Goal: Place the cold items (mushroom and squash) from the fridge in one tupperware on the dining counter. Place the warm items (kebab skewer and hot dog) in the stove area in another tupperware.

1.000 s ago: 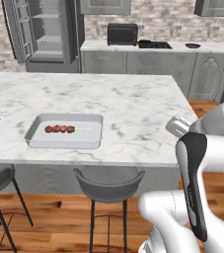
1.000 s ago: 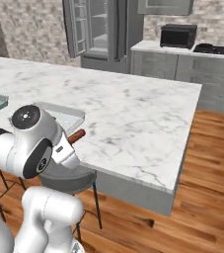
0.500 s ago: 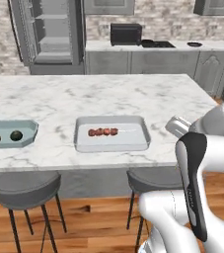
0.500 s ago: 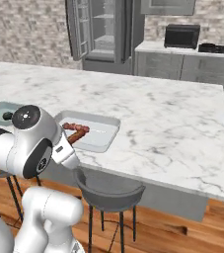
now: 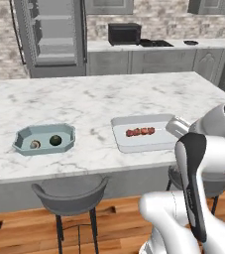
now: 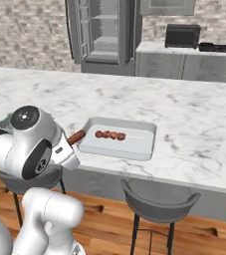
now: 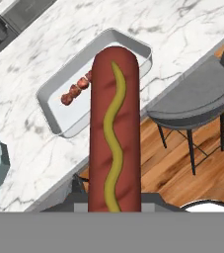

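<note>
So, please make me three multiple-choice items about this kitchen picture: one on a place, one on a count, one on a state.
1. Where does the brown kebab skewer lie?
A. in the white rectangular tupperware
B. in the pale blue tupperware
C. on the bare marble counter

2. How many items are in the pale blue octagonal tupperware?
A. none
B. two
C. four

3. What is the state of the robot's hand?
A. open above the counter
B. shut on nothing
C. shut on the long brown hot dog with mustard

Answers: 1 A, the skewer rests inside the white container in both base views. 2 B, a pale round piece and a dark round piece sit in it. 3 C, the hot dog rises from the hand in the hand view.
</note>
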